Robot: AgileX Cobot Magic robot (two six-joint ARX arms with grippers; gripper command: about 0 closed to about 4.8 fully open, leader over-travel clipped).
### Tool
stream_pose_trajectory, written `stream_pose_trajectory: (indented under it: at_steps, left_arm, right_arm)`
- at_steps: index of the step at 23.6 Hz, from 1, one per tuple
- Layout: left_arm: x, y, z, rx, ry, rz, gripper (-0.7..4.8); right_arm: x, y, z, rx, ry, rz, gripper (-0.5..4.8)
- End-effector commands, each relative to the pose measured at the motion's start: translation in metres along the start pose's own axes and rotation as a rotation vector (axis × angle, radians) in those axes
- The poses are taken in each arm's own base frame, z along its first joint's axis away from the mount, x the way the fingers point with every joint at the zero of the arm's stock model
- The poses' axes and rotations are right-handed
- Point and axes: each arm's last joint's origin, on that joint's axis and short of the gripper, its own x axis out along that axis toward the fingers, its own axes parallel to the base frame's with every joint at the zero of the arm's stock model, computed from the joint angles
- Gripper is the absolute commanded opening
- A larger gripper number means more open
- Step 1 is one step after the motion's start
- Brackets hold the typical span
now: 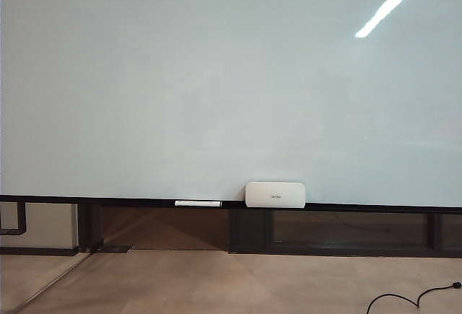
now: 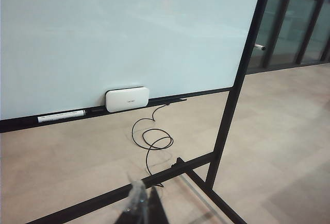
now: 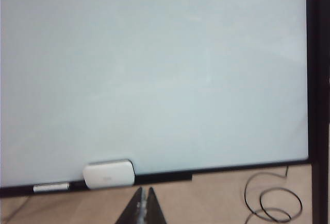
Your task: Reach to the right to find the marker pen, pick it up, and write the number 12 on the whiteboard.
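The whiteboard (image 1: pixel 216 83) fills about the upper two thirds of the exterior view, glossy pale blue-white with a ceiling light streak reflected in its upper right corner, and nothing written on it. Along its dark lower ledge (image 1: pixel 108 201) sits a white rounded box (image 1: pixel 275 194) and, just left of it, a slim white stick (image 1: pixel 197 203). The floor is tan, with a black cable (image 2: pixel 152 144) looped on it below the board (the left wrist view shows it best).

The marker pen (image 2: pixel 260 47) looks to be the small white thing past the board's right frame post (image 2: pixel 242 74), in front of dark glass panels.

The right gripper (image 3: pixel 144 195) is clenched with nothing in it, pointing at the ledge. The left gripper (image 2: pixel 142 206) is barely in shot, but it's clenched too.
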Motion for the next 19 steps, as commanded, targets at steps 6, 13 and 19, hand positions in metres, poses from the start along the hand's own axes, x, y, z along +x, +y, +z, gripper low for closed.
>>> stream_pose_trajectory:
  at_steps: [6,13,19]
  left_arm:
    - [0.000,-0.001,0.006,0.009,-0.038,-0.014,-0.05]
    - [0.006,0.006,0.002,0.019,0.007,0.013,-0.05]
    - [0.016,0.011,0.001,0.020,0.027,-0.058,-0.05]
  right_arm:
    - [0.061,0.012,0.037,-0.068,0.044,0.067,-0.03]
    - [0.155,0.003,0.037,-0.129,0.065,0.063,-0.02]
    - [0.175,-0.048,0.016,-0.085,0.115,-0.042,-0.02]
